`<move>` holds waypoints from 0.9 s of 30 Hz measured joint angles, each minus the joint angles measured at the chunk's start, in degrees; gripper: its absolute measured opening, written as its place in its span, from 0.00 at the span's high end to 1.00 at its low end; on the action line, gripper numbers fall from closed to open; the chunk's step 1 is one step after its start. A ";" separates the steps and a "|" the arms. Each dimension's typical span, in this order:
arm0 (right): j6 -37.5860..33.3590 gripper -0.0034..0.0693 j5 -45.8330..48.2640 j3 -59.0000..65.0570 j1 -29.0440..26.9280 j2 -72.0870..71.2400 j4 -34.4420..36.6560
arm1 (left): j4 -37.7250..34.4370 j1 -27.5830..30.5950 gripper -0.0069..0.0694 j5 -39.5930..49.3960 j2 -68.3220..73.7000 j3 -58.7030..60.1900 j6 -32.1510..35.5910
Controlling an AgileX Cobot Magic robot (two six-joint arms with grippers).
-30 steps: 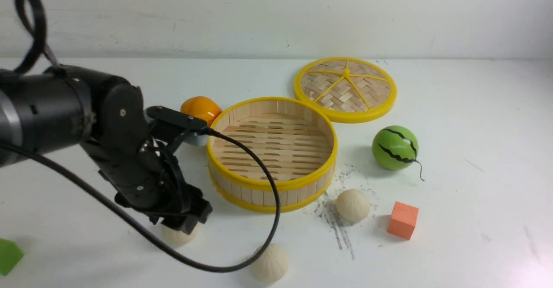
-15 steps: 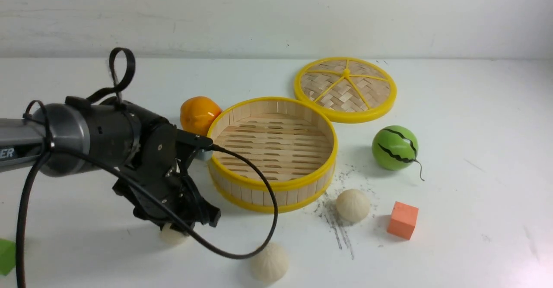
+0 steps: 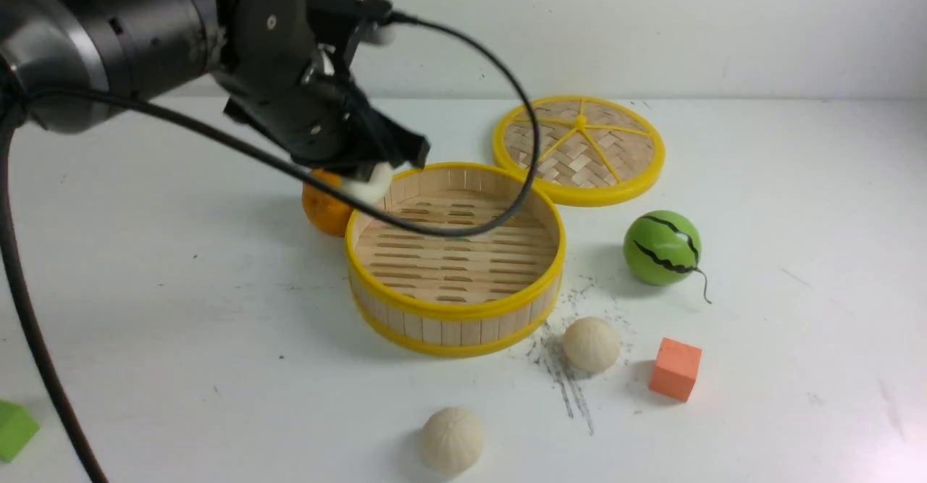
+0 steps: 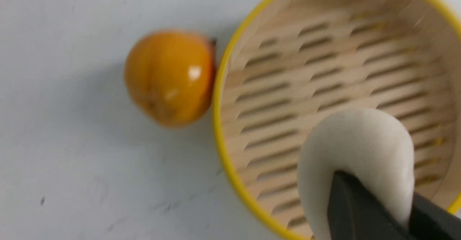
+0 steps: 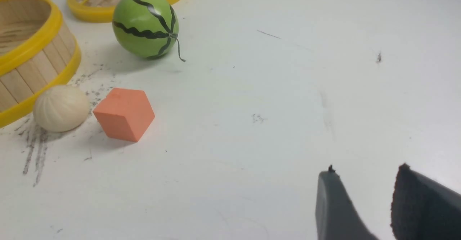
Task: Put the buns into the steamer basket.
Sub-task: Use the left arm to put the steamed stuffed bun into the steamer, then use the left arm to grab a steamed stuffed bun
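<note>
Now lifted off the table (image 3: 145,287) — one bun (image 3: 368,182), pinched tight in the left gripper (image 3: 375,171), hangs over the steamer basket (image 3: 456,311) just beneath that gripper — probably ready for release inside.

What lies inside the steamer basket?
The steamer basket shows only bare slatted floor. The left end effector holds one bun above it; bun and cable cover parts of the floor.

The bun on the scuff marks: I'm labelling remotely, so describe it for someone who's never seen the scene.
Find the big yellow-rimmed steamer basket mid-table. Off its near right rim, on dark scuff marks, sits a cream pleated bun. Unlike the other loose bun nearer the camera, it has an orange cube right beside it.
</note>
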 joint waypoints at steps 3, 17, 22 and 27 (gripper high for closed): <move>0.00 0.62 0.00 0.00 0.00 0.00 0.00 | -0.16 -0.30 0.90 -1.90 2.74 -2.67 -0.47; 0.00 0.62 0.00 0.00 0.00 0.00 0.00 | 1.99 -0.30 0.30 -1.84 20.96 -4.54 -6.34; 0.00 0.62 0.00 0.00 0.00 0.00 0.00 | 2.17 -0.30 0.11 -0.16 21.33 -7.35 -7.22; 0.00 0.62 0.00 0.00 0.00 0.00 0.00 | 2.11 -0.30 0.09 9.97 19.04 -17.36 -7.39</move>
